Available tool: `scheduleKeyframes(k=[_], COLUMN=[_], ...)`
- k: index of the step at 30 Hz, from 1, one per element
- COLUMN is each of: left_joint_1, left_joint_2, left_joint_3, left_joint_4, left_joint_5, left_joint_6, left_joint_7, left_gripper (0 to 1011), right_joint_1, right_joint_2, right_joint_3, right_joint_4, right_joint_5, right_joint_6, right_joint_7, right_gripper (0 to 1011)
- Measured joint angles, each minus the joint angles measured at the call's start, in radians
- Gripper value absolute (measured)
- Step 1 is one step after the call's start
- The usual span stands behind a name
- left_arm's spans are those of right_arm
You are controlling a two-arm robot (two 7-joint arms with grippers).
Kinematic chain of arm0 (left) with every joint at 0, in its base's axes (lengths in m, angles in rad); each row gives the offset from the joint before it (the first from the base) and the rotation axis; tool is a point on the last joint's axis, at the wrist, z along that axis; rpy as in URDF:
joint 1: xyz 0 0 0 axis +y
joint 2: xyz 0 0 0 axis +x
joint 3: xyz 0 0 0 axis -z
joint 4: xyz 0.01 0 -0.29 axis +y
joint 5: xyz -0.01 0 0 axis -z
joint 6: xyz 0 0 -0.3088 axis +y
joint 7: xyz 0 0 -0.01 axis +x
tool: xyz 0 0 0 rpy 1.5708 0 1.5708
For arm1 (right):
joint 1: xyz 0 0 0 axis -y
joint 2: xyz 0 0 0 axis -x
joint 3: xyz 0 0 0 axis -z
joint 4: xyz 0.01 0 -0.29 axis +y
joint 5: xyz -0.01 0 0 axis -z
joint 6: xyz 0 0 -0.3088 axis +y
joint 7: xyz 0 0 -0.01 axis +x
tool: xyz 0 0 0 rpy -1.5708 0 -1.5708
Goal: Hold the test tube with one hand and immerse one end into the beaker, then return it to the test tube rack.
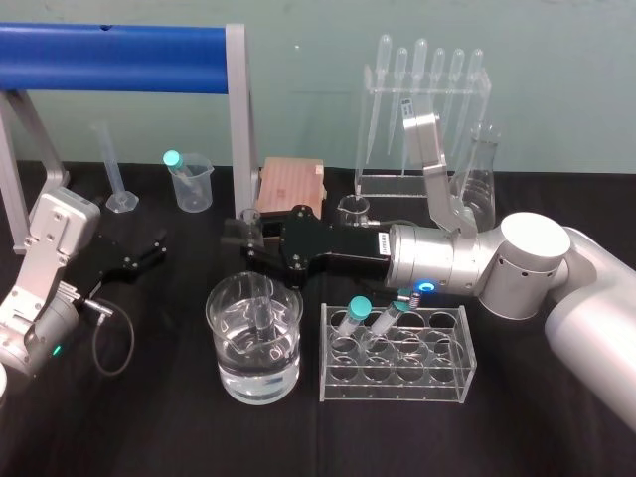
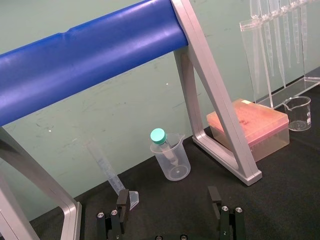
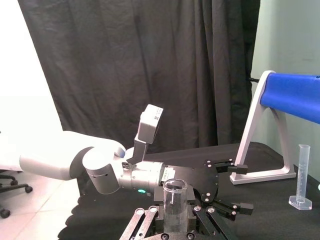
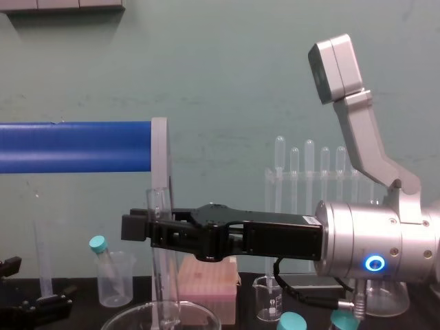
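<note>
While the right gripper clamps it, the clear test tube stands in the beaker, rack just right; left gripper splayed.

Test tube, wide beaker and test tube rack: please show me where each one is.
test tube point(image 3: 175, 205), right wrist view, middle of the glass.
beaker point(image 1: 219, 333), head view, left glass wall.
test tube rack point(image 1: 397, 391), head view, front wall.

Ahead of the left end effector's spread fingers, a cup holding a teal-capped tube stands on the dark bench between a cylinder and a grey frame, with a pink box behind the frame.
</note>
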Motion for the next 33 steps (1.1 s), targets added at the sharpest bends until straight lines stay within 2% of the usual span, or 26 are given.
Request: scheduleKeyframes(k=[33], left_joint_1=[0.000], left_joint_2=[0.000], left_joint_3=[0.000], left_joint_4=[0.000], left_joint_5=[0.000], left_joint_6=[0.000], left_joint_7=[0.000], left_gripper=[1000], right_joint_1=[0.000], right_joint_2=[0.000], right_joint_3=[0.000], right_joint_4=[0.000], right_joint_5=[0.000], right_joint_6=[0.000], right_joint_7=[0.000], right_gripper=[242])
